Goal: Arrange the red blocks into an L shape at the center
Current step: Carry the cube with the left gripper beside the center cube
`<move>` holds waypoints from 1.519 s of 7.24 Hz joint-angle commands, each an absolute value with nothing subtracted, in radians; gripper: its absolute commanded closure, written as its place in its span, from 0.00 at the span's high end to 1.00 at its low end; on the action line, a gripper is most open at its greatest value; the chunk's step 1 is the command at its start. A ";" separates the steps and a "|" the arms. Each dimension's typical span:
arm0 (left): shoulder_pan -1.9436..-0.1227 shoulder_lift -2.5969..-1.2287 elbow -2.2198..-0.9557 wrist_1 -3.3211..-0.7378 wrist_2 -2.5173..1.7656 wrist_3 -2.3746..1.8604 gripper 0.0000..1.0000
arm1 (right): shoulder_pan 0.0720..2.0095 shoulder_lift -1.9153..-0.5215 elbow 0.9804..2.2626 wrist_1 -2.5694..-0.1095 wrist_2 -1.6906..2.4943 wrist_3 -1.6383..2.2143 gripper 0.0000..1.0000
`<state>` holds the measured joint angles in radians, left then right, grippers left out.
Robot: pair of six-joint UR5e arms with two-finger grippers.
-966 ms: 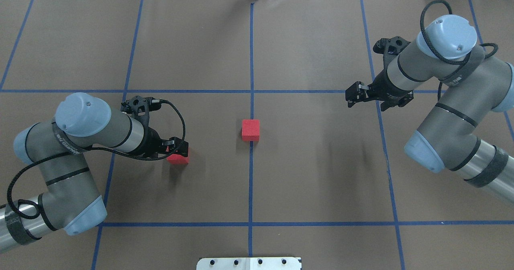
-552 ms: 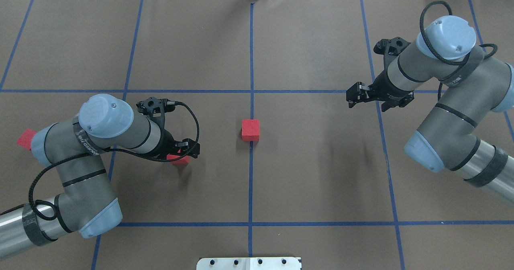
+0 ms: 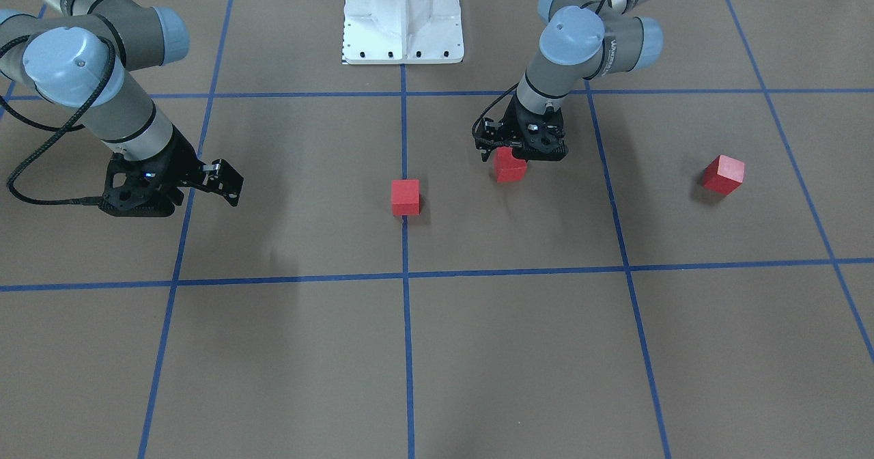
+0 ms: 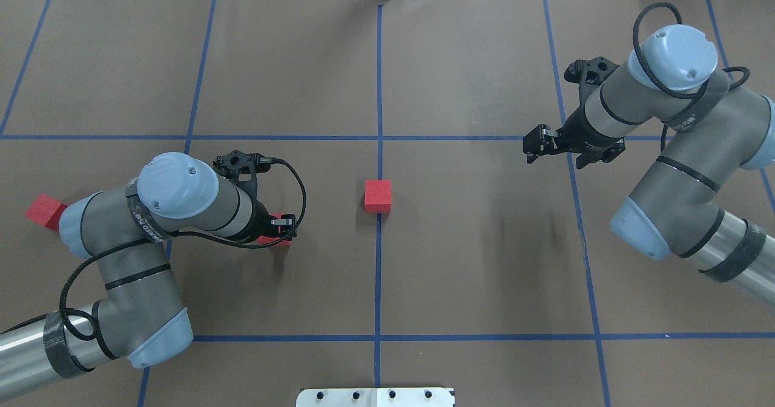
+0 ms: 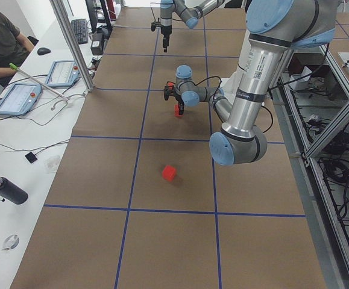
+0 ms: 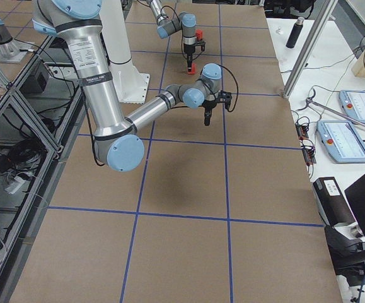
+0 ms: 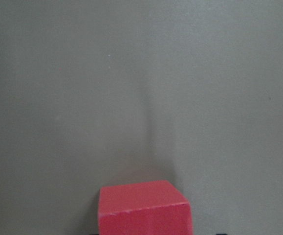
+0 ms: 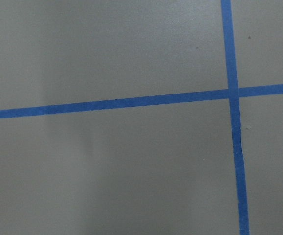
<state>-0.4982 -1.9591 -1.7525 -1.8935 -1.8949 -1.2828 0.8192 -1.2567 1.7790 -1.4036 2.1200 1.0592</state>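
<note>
We see the left gripper (image 3: 511, 153) closing on one red block (image 3: 510, 169), which sits between its fingertips. The middle red block (image 3: 405, 197) lies near but apart. The right gripper (image 3: 229, 180) hangs wide.

I work in a robotics lab. My brown table (image 4: 484, 62) carries a blue tape grid (image 4: 379, 92); teach pendants (image 5: 17, 99) lie alongside.

My red blocks (image 3: 405, 197) look matt, table cover (image 3: 519, 350) matt brown paper w/ smooth blue tape (image 3: 407, 350), right arm (image 4: 684, 177) grey metal.
</note>
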 commanded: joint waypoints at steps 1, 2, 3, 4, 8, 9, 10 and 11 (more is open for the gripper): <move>-0.511 -2.000 -1.764 -1.832 -1.872 -1.281 0.00 | 0.819 -1.264 1.781 -1.404 2.120 1.042 1.00; -0.515 -2.102 -1.752 -1.706 -1.861 -1.276 0.00 | 0.819 -1.266 1.782 -1.404 2.120 1.042 1.00; -0.515 -2.232 -1.703 -1.586 -1.830 -1.266 0.00 | 0.819 -1.269 1.786 -1.404 2.120 1.042 1.00; -0.515 -2.355 -1.578 -1.571 -1.807 -1.256 0.00 | 0.819 -1.270 1.786 -1.404 2.120 1.042 1.00; -0.540 -2.597 -1.289 -1.577 -1.724 -1.126 0.00 | 0.819 -1.275 1.787 -1.404 2.120 1.042 1.00; -0.551 -2.599 -1.290 -1.577 -1.724 -1.124 0.00 | 0.819 -1.273 1.787 -1.404 2.120 1.042 1.00; -0.560 -2.605 -1.287 -1.583 -1.726 -1.123 0.00 | 0.819 -1.278 1.787 -1.404 2.120 1.042 1.00; -0.557 -2.617 -1.255 -1.604 -1.726 -1.124 0.00 | 0.825 -1.296 1.799 -1.404 2.126 1.032 1.00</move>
<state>-0.5543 -2.6045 -1.2814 -1.5860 -1.7256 -1.1254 0.8205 -1.2804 1.7900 -1.4036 2.1212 1.0396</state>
